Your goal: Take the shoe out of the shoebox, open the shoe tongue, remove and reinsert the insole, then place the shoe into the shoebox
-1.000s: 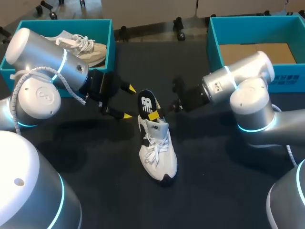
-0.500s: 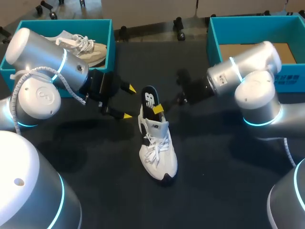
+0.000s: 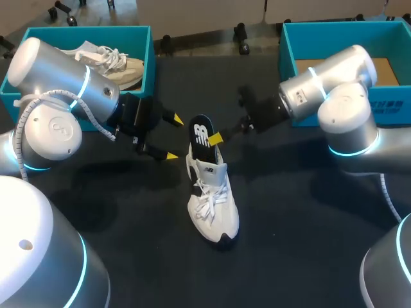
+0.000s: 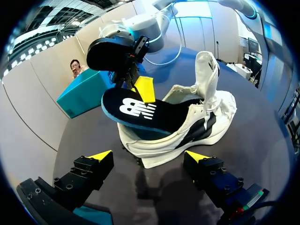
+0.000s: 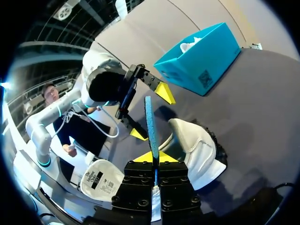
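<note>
On the table (image 3: 289, 244), the left box (image 3: 83, 29) sits at the far left corner holding a second shoe (image 3: 115, 64), with its near side hidden behind the left arm. The left gripper (image 3: 172, 137) hangs just beside the heel of the white shoe (image 3: 212, 205), fingers spread wide and touching nothing. The shoe stands mid-table, toe toward the near edge and tongue pulled up. A black insole (image 3: 201, 138) juts from its opening, its front end hidden inside the shoe. The right gripper (image 3: 216, 138) pinches the insole's raised heel end; from above only one yellow tip shows, while the right wrist view shows the insole edge-on between both fingers. The right box (image 3: 289, 58), at the far right corner, is partly covered by the right arm.
</note>
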You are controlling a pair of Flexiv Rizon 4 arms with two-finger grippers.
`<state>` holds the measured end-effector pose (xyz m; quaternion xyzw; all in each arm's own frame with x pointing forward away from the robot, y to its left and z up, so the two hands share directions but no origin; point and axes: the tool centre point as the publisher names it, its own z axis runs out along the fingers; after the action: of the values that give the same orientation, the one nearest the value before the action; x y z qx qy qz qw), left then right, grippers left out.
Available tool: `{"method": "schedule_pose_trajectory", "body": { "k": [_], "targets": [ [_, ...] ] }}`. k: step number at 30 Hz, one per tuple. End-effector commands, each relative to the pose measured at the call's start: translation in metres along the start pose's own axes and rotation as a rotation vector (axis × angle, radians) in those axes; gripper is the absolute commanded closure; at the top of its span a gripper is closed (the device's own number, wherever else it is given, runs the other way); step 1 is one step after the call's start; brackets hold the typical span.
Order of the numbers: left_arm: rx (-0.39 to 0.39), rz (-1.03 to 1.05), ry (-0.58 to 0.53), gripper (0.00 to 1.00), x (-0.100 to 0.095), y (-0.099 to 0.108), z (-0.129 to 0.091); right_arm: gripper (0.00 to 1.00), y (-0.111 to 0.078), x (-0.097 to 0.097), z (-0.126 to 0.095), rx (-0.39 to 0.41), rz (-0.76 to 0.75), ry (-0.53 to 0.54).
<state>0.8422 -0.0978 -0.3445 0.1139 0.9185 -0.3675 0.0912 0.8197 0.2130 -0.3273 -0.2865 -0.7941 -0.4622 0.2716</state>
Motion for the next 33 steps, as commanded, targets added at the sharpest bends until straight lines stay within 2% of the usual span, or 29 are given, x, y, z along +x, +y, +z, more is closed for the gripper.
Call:
{"method": "schedule_pose_trajectory", "body": {
  "k": [1, 15, 20, 24, 27, 33],
  "targets": [
    [-0.004, 0.0, 0.0, 0.0, 0.0, -0.001, 0.001, 1.0, -0.003, -0.008, 0.009, -0.002, 0.009, 0.047],
    [-0.004, 0.0, 0.0, 0.0, 0.0, -0.001, 0.001, 1.0, -0.024, 0.003, 0.029, 0.057, 0.093, 0.119],
    [-0.004, 0.0, 0.0, 0.0, 0.0, -0.001, 0.001, 1.0, -0.03, 0.006, 0.029, 0.052, 0.109, 0.098],
    [-0.004, 0.0, 0.0, 0.0, 0.0, -0.001, 0.001, 1.0, -0.027, 0.011, 0.022, 0.044, 0.097, 0.056],
    [-0.004, 0.0, 0.0, 0.0, 0.0, -0.001, 0.001, 0.84, -0.023, 0.012, 0.02, 0.045, 0.087, 0.039],
    [-0.004, 0.0, 0.0, 0.0, 0.0, -0.001, 0.001, 0.77, -0.014, 0.012, 0.021, 0.049, 0.068, 0.029]
  ]
}}
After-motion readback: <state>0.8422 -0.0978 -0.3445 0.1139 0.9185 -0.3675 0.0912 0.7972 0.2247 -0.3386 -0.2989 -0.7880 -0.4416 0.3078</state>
